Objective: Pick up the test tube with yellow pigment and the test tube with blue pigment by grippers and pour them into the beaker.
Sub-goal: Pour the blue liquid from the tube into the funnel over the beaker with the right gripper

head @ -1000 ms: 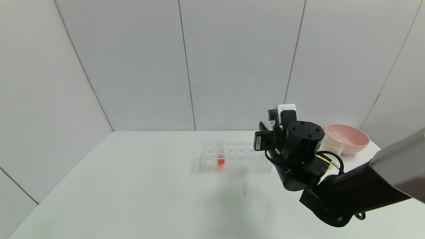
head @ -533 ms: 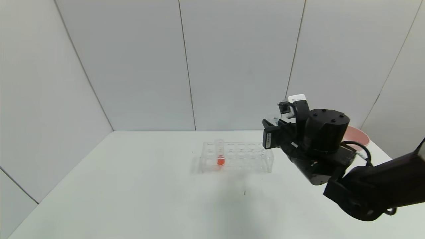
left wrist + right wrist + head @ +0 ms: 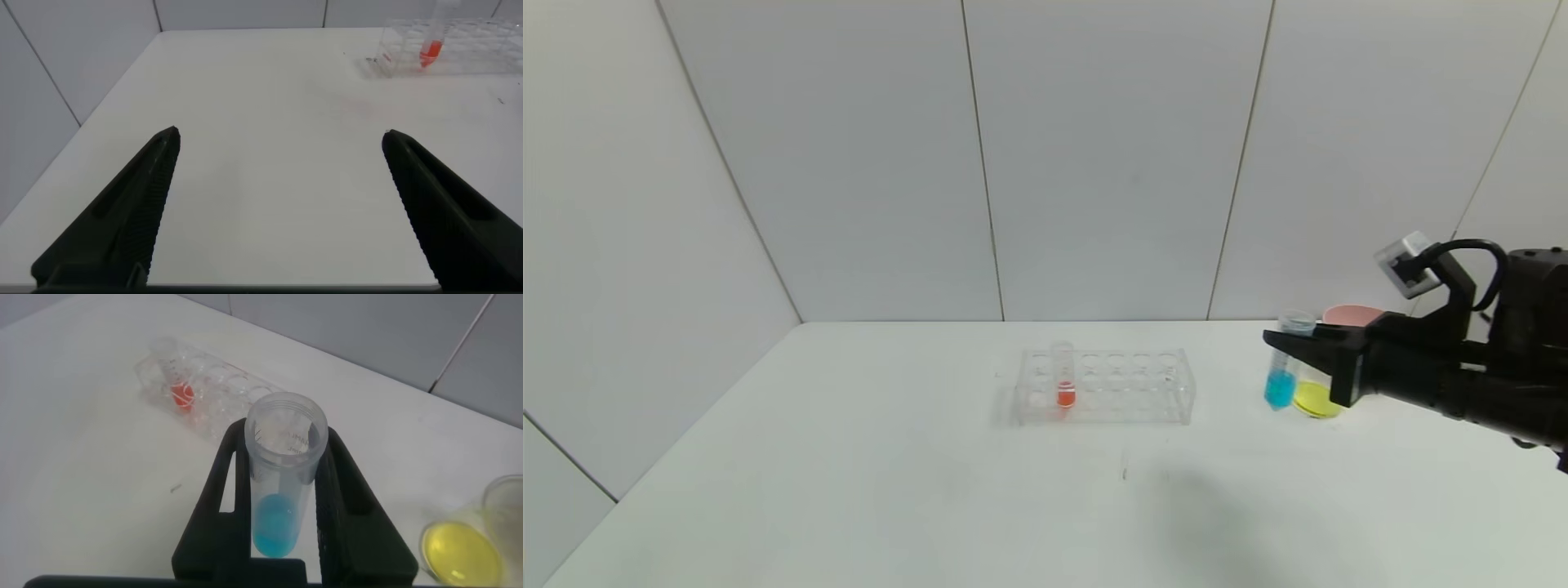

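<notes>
Blue-tinted test tube (image 3: 282,482) stands upright, clamped between right gripper (image 3: 282,498) fingers (image 3: 343,498).

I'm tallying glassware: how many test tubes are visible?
2: the test tube with blue pigment held upright in the right gripper beside the beaker; a red-tinted tube in the rack.

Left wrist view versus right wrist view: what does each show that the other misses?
Only the left wrist view shows the left gripper, open and empty above the table. Only the right wrist view shows the right gripper shut on the test tube with blue pigment, upright, and the beaker holding yellow liquid. Both show the clear rack with the red-tinted tube.
</notes>
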